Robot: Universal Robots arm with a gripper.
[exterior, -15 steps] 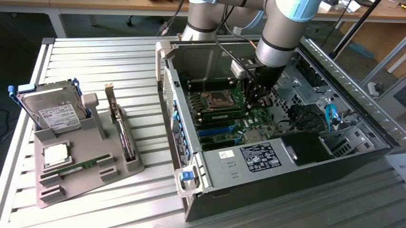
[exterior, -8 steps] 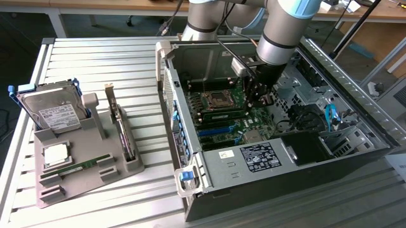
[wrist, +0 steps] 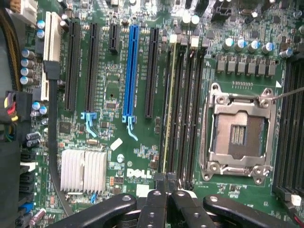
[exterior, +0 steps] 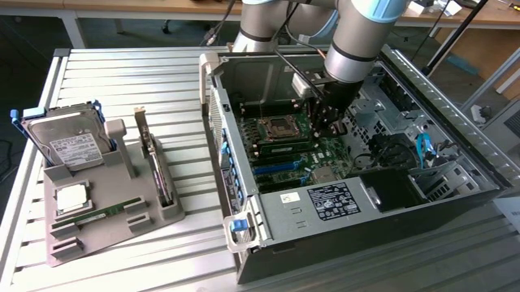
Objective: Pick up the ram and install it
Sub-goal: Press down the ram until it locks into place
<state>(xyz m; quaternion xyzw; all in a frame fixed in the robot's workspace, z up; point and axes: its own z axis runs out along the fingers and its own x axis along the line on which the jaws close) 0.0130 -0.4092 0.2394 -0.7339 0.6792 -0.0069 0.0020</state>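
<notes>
A ram stick [wrist: 168, 109] stands edge-on in the memory slot nearest the blue slot, beside the empty processor socket [wrist: 237, 133]. In the exterior view it is a green strip [exterior: 286, 147] on the motherboard inside the open case. My gripper [wrist: 166, 183] is shut, its two black fingertips pressed together at one end of that stick. I cannot tell whether they touch it. From outside, the gripper [exterior: 323, 129] hangs low in the case, just to the exterior view's right of the socket. A second green ram stick [exterior: 106, 213] lies in the grey tray.
The grey tray [exterior: 122, 234] on the slatted table also holds a hard drive [exterior: 72, 146], a square silver processor [exterior: 72, 198] and a bracketed card [exterior: 154, 164]. Case walls [exterior: 325, 201], cables and a drive cage surround the arm. A silver heatsink [wrist: 83, 171] sits near the expansion slots.
</notes>
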